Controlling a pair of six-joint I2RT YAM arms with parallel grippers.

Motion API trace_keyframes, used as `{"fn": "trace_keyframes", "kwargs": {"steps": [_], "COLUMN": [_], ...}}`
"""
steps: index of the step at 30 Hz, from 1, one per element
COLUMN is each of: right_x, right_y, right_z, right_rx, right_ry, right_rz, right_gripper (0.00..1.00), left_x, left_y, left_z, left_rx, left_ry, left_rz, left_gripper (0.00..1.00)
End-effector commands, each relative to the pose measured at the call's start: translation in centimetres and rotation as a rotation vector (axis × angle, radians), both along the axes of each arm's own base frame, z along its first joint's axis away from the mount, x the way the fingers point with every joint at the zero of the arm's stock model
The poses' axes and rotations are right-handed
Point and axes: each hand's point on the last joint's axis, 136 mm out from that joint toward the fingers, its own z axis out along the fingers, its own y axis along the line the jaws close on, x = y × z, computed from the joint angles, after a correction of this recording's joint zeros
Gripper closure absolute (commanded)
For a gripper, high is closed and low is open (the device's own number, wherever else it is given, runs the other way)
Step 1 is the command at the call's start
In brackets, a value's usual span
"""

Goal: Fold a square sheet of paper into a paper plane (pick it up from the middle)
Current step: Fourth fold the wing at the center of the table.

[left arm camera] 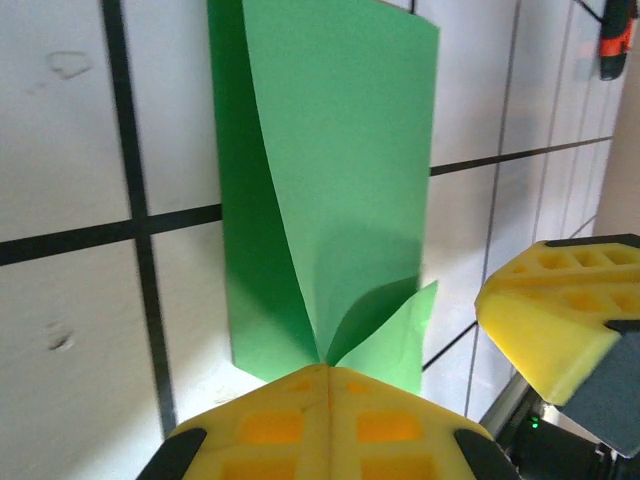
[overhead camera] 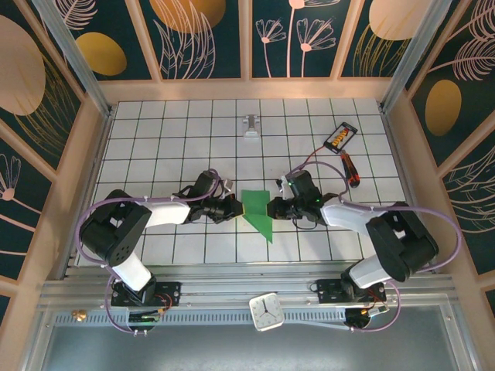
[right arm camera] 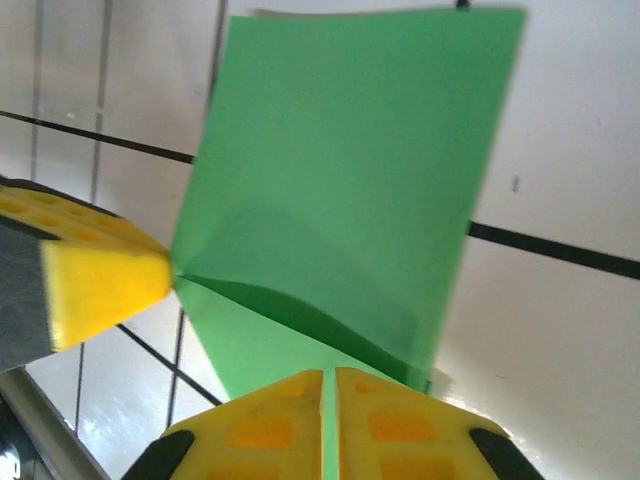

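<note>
— White gridded table, flower-patterned walls behind. Where is the green paper?
— Centre of the top view, partly folded, between both arms. The left gripper is pressed together on one corner; the right gripper is letting go of the opposite edge.
— Any writing?
— Orange marks on the black device, upper right, are too small to read.

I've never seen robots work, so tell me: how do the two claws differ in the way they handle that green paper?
The left gripper reaches the green paper from its left side, the right gripper from its right. The left gripper's fingers press flush together; the right gripper's show a thin green-filled slit. Both have yellow fingers, but only the left pinches the sheet; the right is opening.
</note>
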Motion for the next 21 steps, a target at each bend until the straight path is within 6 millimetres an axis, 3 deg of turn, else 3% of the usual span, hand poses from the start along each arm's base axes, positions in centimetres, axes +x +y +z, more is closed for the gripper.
{"fn": "trace_keyframes", "kwargs": {"steps": [1,5,9,21], "right_x": [-0.3,-0.7,-1.5,-3.3], "right_y": [0.3,1.0,1.4,1.5], "right_z": [0.8,1.2,0.6,-1.5], "right_rx": [-0.039,-0.11,-0.179,-0.431], "right_ry": [-0.082,-0.171,-0.216,-0.275], "right_rz": [0.027,0.007,-0.046,-0.167], "right_gripper": [0.83,0.77,0.68,0.53], "left_x": [-0.2,-0.2,-0.3,-0.5], "left_y": [-0.7,-0.9,-0.8,-0.8], "left_z": [1.3,1.6,1.7,1.5], "left_rx": [-0.054,-0.072,-0.071,-0.074], "left_ry": [0.009,0.031,0.051,0.084], "left_rz": [0.0,0.013,0.024,0.038], "left_gripper": [1.0,1.0,1.0,1.0]}}
